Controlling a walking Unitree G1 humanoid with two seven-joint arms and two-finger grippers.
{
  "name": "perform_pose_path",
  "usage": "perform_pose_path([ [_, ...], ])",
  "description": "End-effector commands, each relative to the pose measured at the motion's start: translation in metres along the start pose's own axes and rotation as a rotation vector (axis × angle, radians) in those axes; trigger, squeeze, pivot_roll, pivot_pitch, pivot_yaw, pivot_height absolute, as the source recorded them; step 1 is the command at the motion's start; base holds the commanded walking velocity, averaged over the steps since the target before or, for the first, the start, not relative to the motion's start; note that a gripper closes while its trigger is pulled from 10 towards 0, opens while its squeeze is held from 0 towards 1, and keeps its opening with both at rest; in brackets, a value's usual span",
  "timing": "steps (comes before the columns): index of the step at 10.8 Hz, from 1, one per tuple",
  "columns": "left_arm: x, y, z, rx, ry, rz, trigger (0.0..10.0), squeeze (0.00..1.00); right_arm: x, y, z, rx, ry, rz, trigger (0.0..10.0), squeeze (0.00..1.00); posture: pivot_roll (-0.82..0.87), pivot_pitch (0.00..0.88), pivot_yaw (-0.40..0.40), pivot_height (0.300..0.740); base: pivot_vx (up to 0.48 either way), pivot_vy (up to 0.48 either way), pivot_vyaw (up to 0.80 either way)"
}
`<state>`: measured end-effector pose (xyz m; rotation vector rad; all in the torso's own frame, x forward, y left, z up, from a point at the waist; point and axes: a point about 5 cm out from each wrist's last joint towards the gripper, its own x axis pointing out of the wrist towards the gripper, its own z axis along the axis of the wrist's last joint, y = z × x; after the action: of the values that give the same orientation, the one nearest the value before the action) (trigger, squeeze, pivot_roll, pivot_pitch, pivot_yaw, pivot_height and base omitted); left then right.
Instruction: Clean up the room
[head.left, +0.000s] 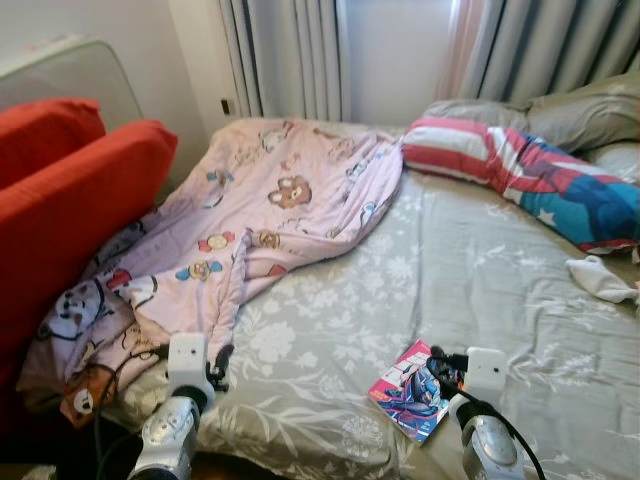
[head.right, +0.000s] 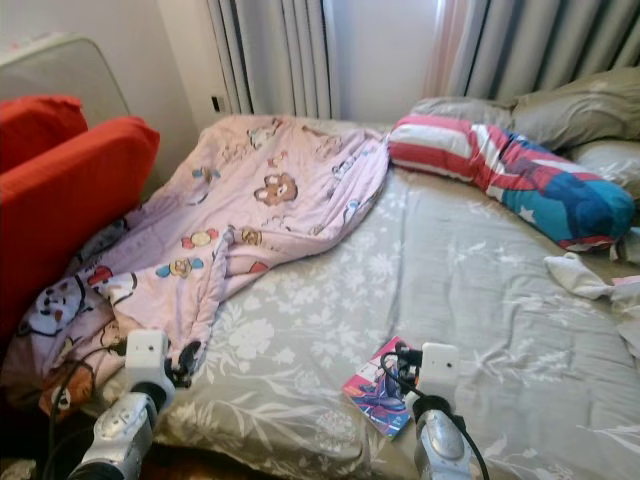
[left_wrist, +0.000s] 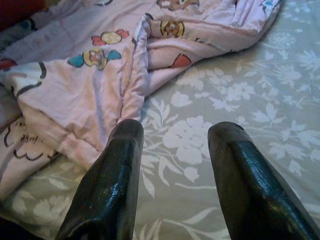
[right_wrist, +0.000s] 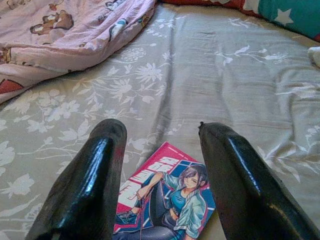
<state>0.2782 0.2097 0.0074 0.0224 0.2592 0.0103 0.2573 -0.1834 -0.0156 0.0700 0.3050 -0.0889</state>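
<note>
The right gripper (right_wrist: 160, 150) hovers with fingers spread over a comic book (head.left: 412, 390) at the bed's (head.left: 480, 290) near edge. The left gripper (left_wrist: 175, 145), fingers also apart, sits beside the crumpled pink blanket (head.left: 270, 210); a striped pillow (head.left: 530, 175) and white sock (head.left: 600, 278) lie far right.

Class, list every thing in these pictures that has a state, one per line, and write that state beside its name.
Pink blanket: crumpled, spread over the bed's left side, hanging off the edge.
Comic book: closed, lying flat on the sheet.
Bed sheet: wrinkled.
Striped pillow: lying along the head of the bed.
White cloth: bunched up.
Curtains: drawn.
Left gripper: open, holding nothing.
Right gripper: open, over the comic book.
</note>
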Motion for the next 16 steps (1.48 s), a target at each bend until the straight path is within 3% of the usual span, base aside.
perform_pose_path([
  [1, -0.002, 0.006, 0.0, 0.005, -0.008, 0.008, 10.0, 0.0, 0.002, 0.001, 0.003, 0.006, -0.016, 0.0, 10.0, 0.0, 0.04, 0.0, 0.039, 0.74, 0.0, 0.0, 0.0],
  [5, 0.002, 0.004, 0.006, 0.022, -0.019, -0.018, 10.0, 0.0, 0.0, -0.006, 0.001, 0.004, 0.002, -0.038, 10.0, 0.0, 0.03, 0.0, 0.041, 0.67, 0.0, 0.0, 0.0],
  [16, -0.002, -0.005, -0.003, 0.006, 0.016, -0.072, 10.0, 0.0, -0.002, 0.003, -0.01, 0.006, 0.078, 0.002, 10.0, 0.0, 0.06, 0.0, 0.032, 0.645, 0.0, 0.0, 0.0],
])
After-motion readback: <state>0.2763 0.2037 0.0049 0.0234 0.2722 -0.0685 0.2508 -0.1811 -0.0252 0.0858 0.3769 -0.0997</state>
